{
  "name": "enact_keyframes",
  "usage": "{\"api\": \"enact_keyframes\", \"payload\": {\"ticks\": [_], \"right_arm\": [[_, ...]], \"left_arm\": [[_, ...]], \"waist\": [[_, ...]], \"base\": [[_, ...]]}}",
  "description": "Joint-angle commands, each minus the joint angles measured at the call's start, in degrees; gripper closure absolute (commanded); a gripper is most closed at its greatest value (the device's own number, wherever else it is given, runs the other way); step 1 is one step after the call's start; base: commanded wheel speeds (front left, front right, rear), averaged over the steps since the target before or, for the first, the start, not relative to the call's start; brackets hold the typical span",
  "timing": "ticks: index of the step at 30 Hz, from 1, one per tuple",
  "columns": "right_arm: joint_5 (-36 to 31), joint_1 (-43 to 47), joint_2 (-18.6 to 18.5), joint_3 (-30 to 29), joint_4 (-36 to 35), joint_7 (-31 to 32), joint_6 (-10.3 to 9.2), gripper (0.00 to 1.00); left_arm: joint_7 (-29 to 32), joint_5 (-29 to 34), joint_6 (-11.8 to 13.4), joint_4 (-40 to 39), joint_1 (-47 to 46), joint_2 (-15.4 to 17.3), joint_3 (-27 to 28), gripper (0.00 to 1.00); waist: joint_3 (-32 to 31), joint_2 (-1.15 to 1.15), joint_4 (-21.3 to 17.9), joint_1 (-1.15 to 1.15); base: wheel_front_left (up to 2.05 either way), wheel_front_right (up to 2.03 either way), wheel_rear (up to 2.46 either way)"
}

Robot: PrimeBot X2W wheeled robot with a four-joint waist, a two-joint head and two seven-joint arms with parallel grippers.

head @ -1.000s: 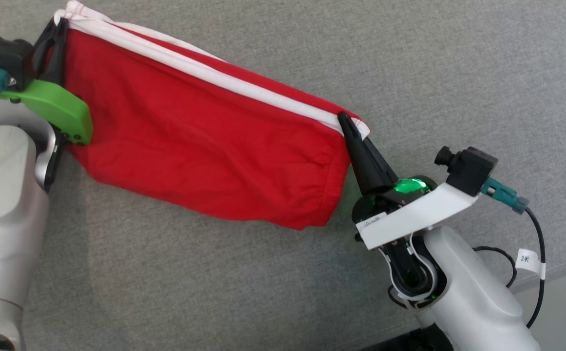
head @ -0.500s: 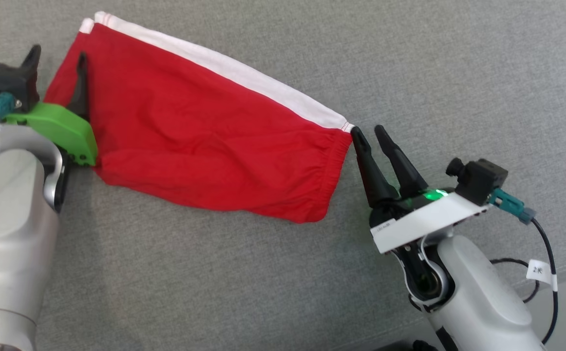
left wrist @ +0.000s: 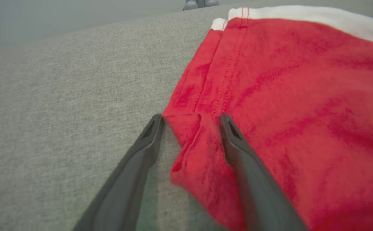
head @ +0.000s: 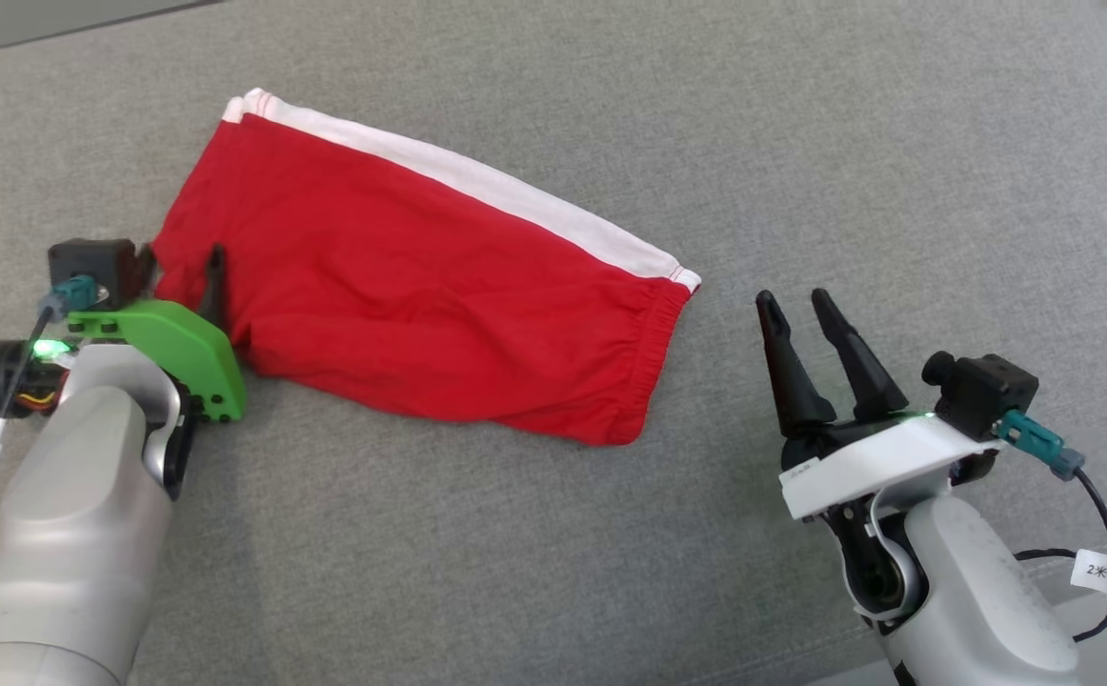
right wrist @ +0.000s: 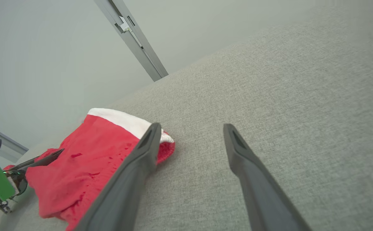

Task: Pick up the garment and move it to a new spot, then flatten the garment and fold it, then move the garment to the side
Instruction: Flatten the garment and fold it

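At the left of the head view, the left gripper (head: pixel 182 276) stands with its two dark fingers spread. They straddle a corner of the red cloth shorts with a white side band (head: pixel 420 286) without pinching it. The shorts lie flat across the middle of the grey woven fabric surface (head: pixel 515 572). At lower right, the right gripper (head: pixel 792 303) gapes empty near the shorts' gathered end, not touching it.

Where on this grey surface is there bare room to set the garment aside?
Bare grey surface lies between the two arms, nearer than the garment, and beyond it toward the far right. Crowded: the garment's left end, which the open left gripper straddles. The right gripper stands apart.
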Motion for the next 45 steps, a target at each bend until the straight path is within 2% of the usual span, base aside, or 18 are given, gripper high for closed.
{"api": "enact_keyframes", "payload": {"ticks": [1,4,10,17,29,30,31,35,39,45], "right_arm": [[-0.9,0.4,-0.2,-0.6,0.2,-0.3,-0.06,0.0],[-2.5,0.3,-0.2,-1.5,0.5,-0.3,-0.06,0.0],[-5.7,1.4,-0.2,-3.7,1.9,-0.3,-0.06,0.0],[-8.3,3.6,-0.2,-4.0,4.5,-0.3,-0.06,0.0],[-11.2,8.5,-0.3,-4.9,7.9,-0.3,-0.06,0.0],[-11.7,8.7,-0.2,-4.9,7.9,-0.3,-0.06,0.0],[-12.3,8.8,-0.2,-4.9,7.9,-0.3,-0.06,0.0],[-15.1,7.3,-0.2,-3.1,7.4,-0.3,-0.06,0.0],[-16.9,4.1,-0.3,0.1,7.8,-0.3,-0.06,0.0],[-20.5,-2.0,-0.3,2.4,15.3,-0.3,-0.06,0.0]], "left_arm": [[2.0,-1.8,-0.1,0.5,2.6,-0.6,-1.4,1.0],[2.6,-4.8,0.0,-0.8,3.2,0.0,-3.4,1.0],[-2.0,-8.9,0.0,-1.0,4.6,1.0,-4.5,1.0],[-4.6,-8.3,0.4,-0.5,10.1,-0.5,-4.3,1.0],[-4.6,-5.4,5.3,-13.7,26.6,-3.6,4.3,1.0],[-4.6,-4.8,5.6,-15.4,27.3,-3.8,5.3,0.78],[-4.6,-3.9,5.9,-17.2,28.5,-4.2,6.4,0.0],[-4.6,-0.6,6.2,-22.2,31.5,-5.4,9.8,0.0],[-4.6,2.6,5.0,-25.6,32.7,-6.9,12.4,0.0],[-4.6,6.6,2.8,-28.1,32.2,-9.2,14.5,0.0]], "waist": [[-0.6,0.0,0.4,0.0],[-1.1,0.0,0.8,0.0],[-4.1,0.0,2.3,0.0],[-9.2,0.0,5.5,0.0],[-15.7,0.0,11.8,0.0],[-15.9,0.0,12.3,0.0],[-15.9,0.0,12.9,0.0],[-15.2,0.0,14.2,0.0],[-13.9,0.0,15.6,0.0],[-12.1,0.0,18.2,0.0]], "base": [[0.0,0.0,0.0],[0.0,0.0,0.0],[0.0,0.0,0.0],[0.0,0.0,0.0],[0.0,0.0,0.0],[0.0,0.0,0.0],[0.0,0.0,0.0],[0.0,0.0,0.0],[0.0,0.0,0.0],[0.0,0.0,0.0]]}}
